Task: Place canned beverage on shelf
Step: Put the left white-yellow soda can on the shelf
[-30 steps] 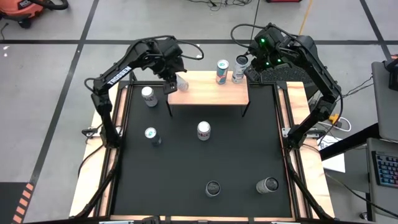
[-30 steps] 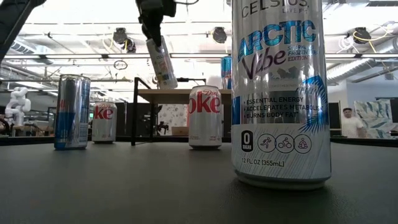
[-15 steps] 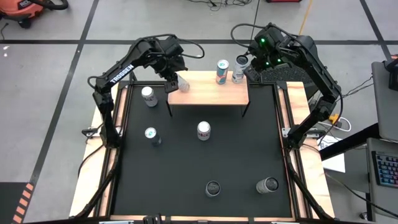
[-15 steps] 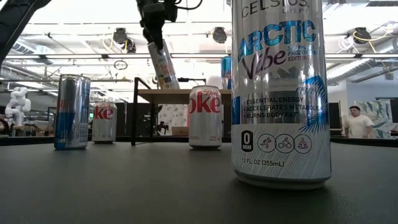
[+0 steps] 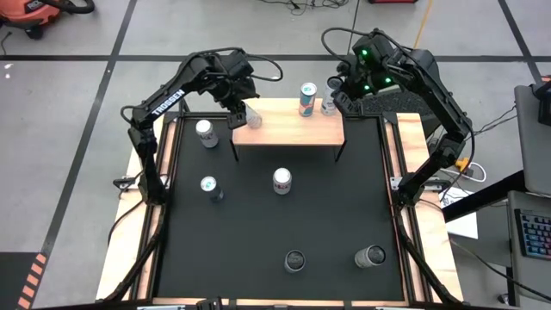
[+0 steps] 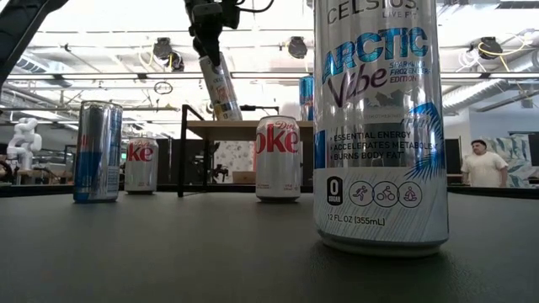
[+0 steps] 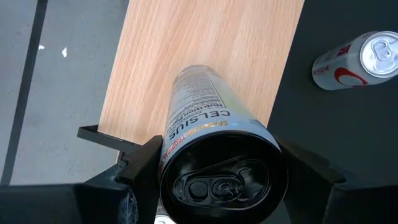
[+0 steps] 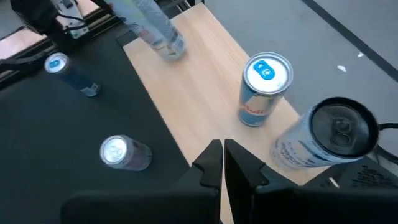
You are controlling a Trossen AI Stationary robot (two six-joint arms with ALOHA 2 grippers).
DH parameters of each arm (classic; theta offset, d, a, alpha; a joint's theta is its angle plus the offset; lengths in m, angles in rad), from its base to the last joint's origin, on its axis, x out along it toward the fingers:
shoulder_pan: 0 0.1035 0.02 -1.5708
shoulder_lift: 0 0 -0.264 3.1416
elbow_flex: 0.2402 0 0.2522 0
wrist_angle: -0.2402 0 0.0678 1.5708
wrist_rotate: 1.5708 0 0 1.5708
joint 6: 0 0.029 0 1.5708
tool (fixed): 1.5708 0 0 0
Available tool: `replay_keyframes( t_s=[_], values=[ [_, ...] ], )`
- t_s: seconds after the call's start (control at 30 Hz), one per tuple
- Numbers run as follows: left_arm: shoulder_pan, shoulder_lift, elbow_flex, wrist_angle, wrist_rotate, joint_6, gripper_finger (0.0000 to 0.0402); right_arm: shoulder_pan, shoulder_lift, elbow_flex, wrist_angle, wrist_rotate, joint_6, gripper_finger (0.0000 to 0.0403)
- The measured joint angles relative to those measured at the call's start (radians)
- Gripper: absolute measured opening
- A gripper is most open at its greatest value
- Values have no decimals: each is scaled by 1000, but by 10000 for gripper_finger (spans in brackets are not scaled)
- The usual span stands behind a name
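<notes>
Overhead, table-level and both wrist cameras all see the shelf (image 5: pixel 288 127).

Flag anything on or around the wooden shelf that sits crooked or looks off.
One thing stands out: the slim can in the left gripper hangs tilted over the shelf's left end, its base not yet down on the wood. The two cans at the shelf's right end stand upright.

Robotics lab: open ceiling trusses (image 6: pixel 101 80), taped concrete floor (image 5: pixel 77 95), white robot figure (image 6: pixel 23 139).
</notes>
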Motion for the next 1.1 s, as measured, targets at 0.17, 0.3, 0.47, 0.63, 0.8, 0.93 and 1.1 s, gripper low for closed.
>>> replay_keyframes(
  t_s=[0.17, 0.3, 0.47, 0.63, 0.8, 0.93, 1.1],
  values=[
    [0, -5, 0, -1, 0, 0, 247, 4, 0, 0, 1, -8, 0, 0],
    [0, -5, 0, 0, 0, 0, 247, 4, 0, 0, 15, 65, 67, 4],
    [0, -5, 0, 0, 0, 0, 247, 3, 0, 0, 10, 122, 101, 11],
    [0, -5, 0, 0, 0, 0, 247, 4, -2, 0, -2, 122, 101, 11],
    [0, -5, 0, 1, 0, 0, 247, 4, -3, 0, -1, 122, 101, 11],
    [0, -5, 0, 1, 0, 0, 247, 4, -3, 0, -1, 122, 101, 12],
    [0, -5, 0, 2, -1, 0, 247, 4, -3, 0, 0, 123, 82, 11]
  ],
)
